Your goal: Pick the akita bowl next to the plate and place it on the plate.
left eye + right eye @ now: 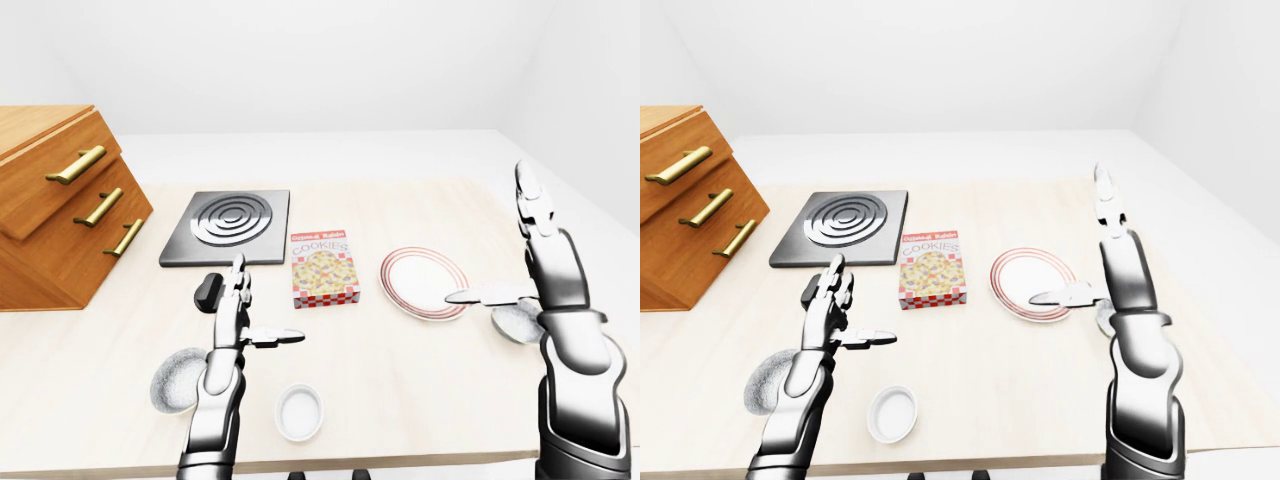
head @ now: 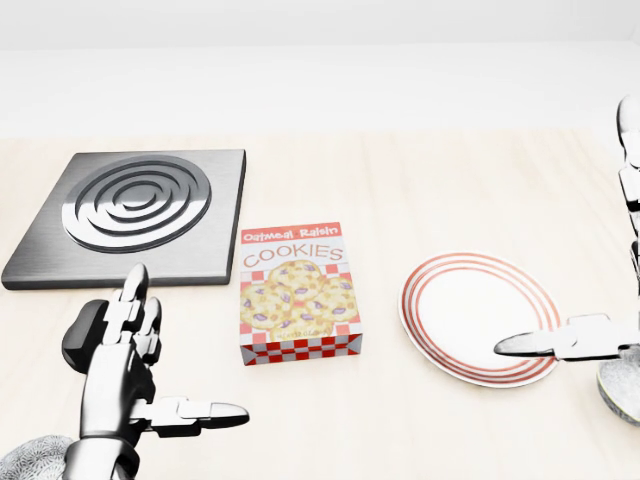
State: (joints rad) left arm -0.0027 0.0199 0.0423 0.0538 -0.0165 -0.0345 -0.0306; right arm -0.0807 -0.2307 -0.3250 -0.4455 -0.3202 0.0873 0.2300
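The akita bowl (image 2: 620,392), grey-patterned, sits on the table just right of the red-ringed white plate (image 2: 470,310), at the head view's right edge. My right hand (image 1: 520,262) hovers open above the bowl and hides part of it. Its fingers (image 1: 535,215) point up and its thumb reaches left over the plate's right rim. Nothing is in this hand. My left hand (image 1: 252,308) is open too, raised over the table left of the cookie box, holding nothing.
An oatmeal raisin cookies box (image 1: 323,268) lies left of the plate. A metal stove plate (image 1: 228,225) is above it, a wooden drawer cabinet (image 1: 60,205) at far left. A dark object (image 2: 85,335) sits by my left hand. A second patterned bowl (image 1: 178,380) and a small white bowl (image 1: 300,410) sit near the table's lower edge.
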